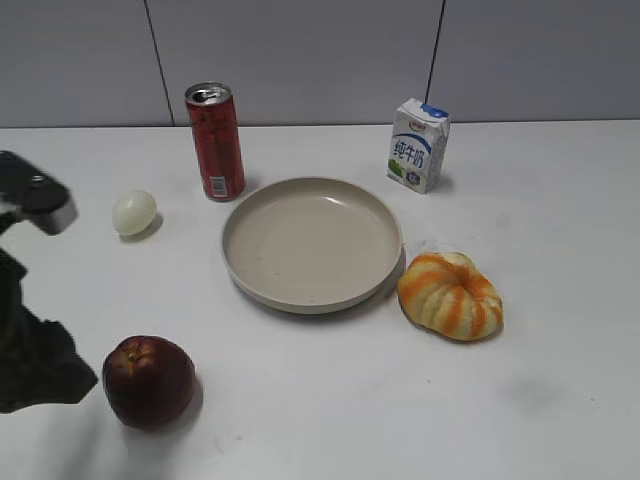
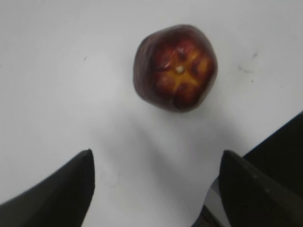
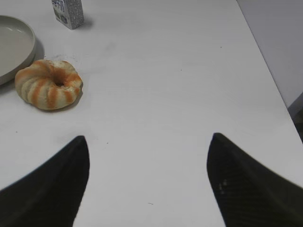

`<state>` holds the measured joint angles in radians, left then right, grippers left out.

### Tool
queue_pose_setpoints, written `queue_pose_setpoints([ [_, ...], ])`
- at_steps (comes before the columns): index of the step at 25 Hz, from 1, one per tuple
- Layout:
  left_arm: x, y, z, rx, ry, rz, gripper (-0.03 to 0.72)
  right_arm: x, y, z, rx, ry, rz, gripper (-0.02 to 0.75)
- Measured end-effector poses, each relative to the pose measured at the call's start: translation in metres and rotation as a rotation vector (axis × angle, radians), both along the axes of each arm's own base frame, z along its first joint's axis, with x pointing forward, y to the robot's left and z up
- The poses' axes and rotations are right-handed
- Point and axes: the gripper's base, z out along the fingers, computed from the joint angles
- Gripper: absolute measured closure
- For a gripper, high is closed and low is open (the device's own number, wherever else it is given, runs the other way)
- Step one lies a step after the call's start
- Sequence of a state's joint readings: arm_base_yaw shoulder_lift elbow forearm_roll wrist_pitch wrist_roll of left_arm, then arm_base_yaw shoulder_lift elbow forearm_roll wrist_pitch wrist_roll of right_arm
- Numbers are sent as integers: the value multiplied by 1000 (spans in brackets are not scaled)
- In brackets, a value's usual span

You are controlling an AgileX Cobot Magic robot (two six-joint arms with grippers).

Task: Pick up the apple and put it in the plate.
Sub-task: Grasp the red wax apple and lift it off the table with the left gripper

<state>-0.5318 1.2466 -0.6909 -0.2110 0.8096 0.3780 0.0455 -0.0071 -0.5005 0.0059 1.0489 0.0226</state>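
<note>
The apple stands on the white surface at front left, well apart from the plate. It is upright, dimpled top facing up, with no marked long axis. The left hand hovers beside it, released and spread wide, touching nothing. The right hand is likewise spread, over bare surface.

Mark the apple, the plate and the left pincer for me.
apple [image 2: 176, 67], left wrist view, on its dimpled top.
plate [image 1: 312, 243], exterior view, on its bare inner floor.
left pincer [image 2: 156, 189], left wrist view, midway between its two open fingertips.
</note>
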Motion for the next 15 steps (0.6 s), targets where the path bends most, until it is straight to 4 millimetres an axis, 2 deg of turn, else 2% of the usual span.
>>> queue_pose_setpoints([
  [4, 25, -25, -15, 56, 50, -54, 65, 0, 0, 0, 0, 0, 0, 153],
  [8, 44, -38, -40, 106, 130, -56, 65, 0, 0, 0, 0, 0, 0, 153],
  [13, 56, -47, -63, 136, 205, -49, 69, 0, 0, 0, 0, 0, 0, 153],
  [15, 57, -48, -65, 141, 221, -49, 91, 0, 0, 0, 0, 0, 0, 153],
])
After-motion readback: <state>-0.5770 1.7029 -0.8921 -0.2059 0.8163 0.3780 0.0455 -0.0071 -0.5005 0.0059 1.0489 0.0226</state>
